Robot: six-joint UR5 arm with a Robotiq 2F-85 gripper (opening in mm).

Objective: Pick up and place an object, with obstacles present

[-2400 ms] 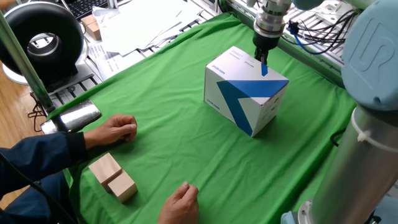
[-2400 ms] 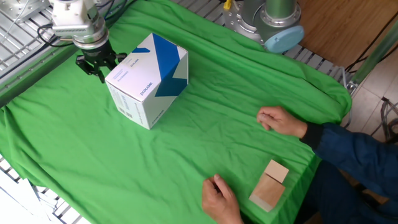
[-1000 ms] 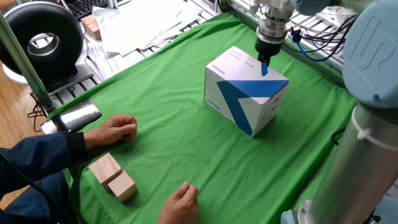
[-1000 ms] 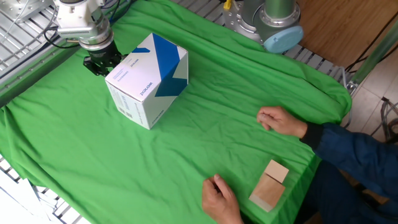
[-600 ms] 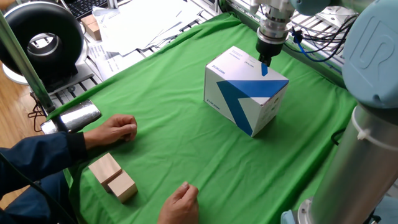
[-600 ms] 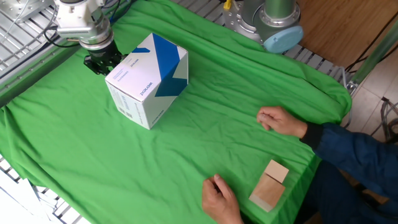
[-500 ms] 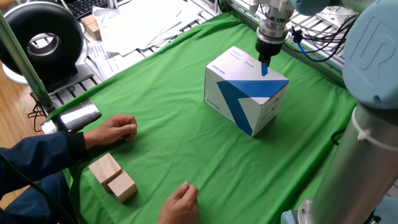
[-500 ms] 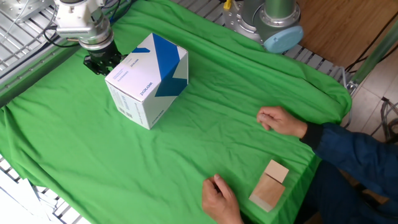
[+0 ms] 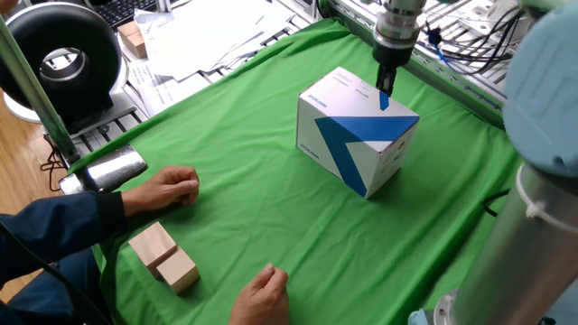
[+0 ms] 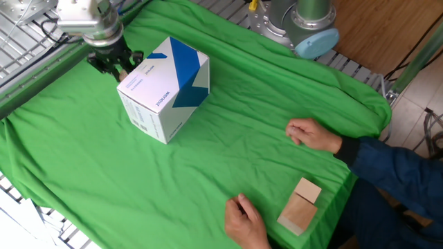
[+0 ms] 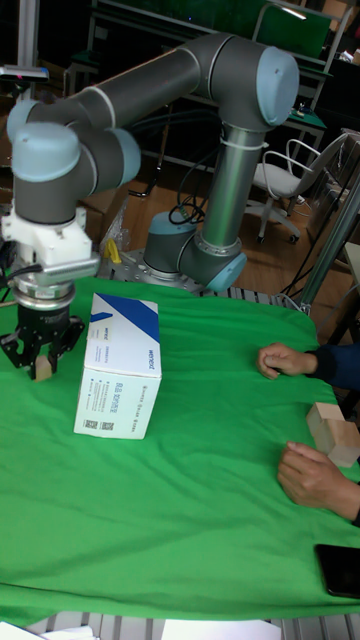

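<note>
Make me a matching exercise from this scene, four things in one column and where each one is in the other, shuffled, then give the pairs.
Things:
1. pincer
2. tiny wooden cube
3. white-and-blue box
4. two larger wooden blocks

Places:
A. between the person's hands
B. standing on the green cloth, mid-table
C. at the box's far side, raised off the cloth
D. between the pincer's fingers

Pairs: 1-C, 2-D, 3-B, 4-A

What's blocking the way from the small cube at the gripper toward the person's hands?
The white-and-blue box stands right beside the gripper, which appears to hold the cube. The box sits on the side facing the hands, directly in that path.
</note>
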